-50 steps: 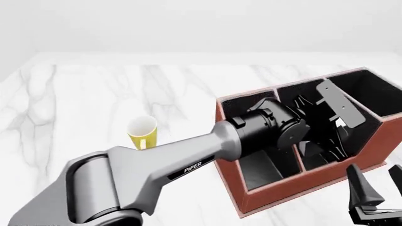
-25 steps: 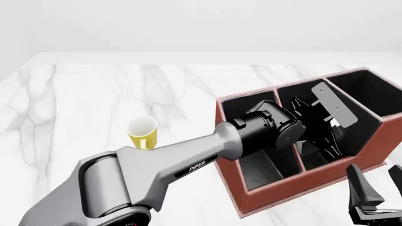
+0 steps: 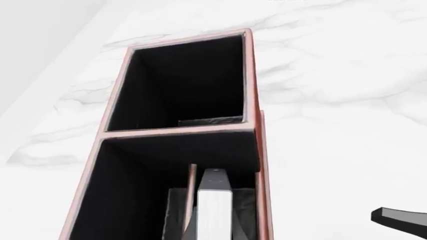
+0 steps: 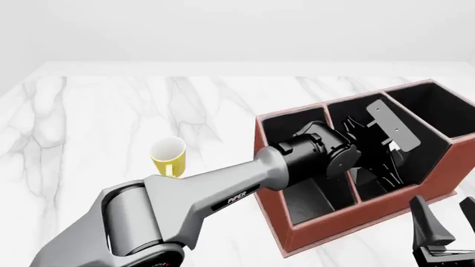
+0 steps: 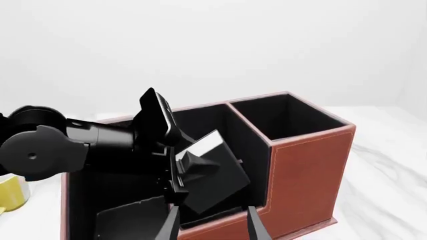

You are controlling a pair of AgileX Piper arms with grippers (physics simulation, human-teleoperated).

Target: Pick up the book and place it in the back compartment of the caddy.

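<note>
Front cam: high, behind arms, facing fwd/down over tabletop [image 4: 111,111]. L wrist cam: close above caddy [image 3: 250,80]. R wrist cam: near caddy's side. All share caddy.

Tabletop [image 4: 111,111] glossy white marble look, grey veins. Caddy [image 4: 326,228] reddish-brown, leather-like matt outside, matt black lining inside. Book [image 5: 213,177] matt black cover, white paper page edges. Mug [image 4: 168,157] smooth yellow, ceramic-looking. Left arm [image 4: 222,189] satin grey metal-look shell, wrist matt black plastic.
</note>
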